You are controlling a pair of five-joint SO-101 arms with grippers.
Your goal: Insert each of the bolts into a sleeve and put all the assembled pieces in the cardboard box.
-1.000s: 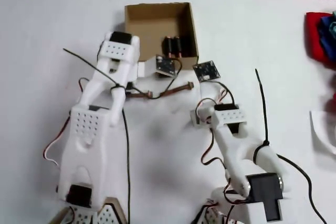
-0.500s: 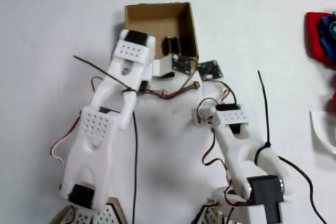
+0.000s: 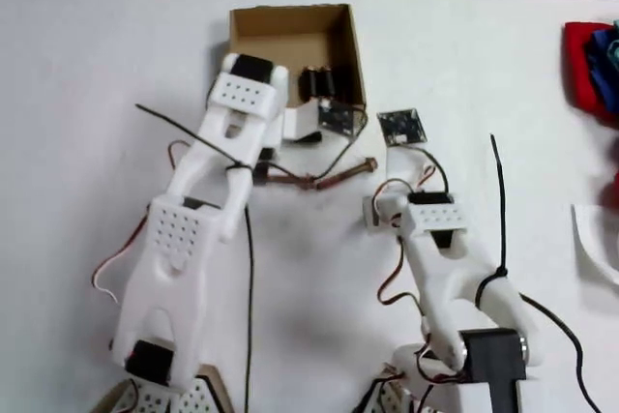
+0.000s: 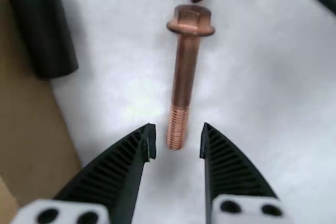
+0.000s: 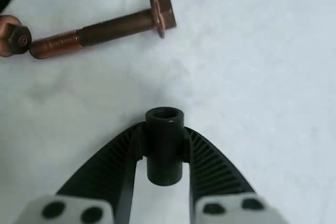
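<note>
Right arm's fingers [image 5: 122,157] pinch a black sleeve [image 5: 164,150].

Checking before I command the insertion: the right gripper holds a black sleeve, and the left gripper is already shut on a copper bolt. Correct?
Not quite. The right gripper does hold the black sleeve, but the left gripper is open, not shut: its fingers flank the threaded tip of the copper bolt without touching it, as the left wrist view shows.

The white plastic left arm [image 3: 179,239] and right arm [image 3: 440,268], dotted with holes, carry black motors [image 3: 491,360], red-and-black cables [image 3: 246,316] and ribbed black jaws.
</note>
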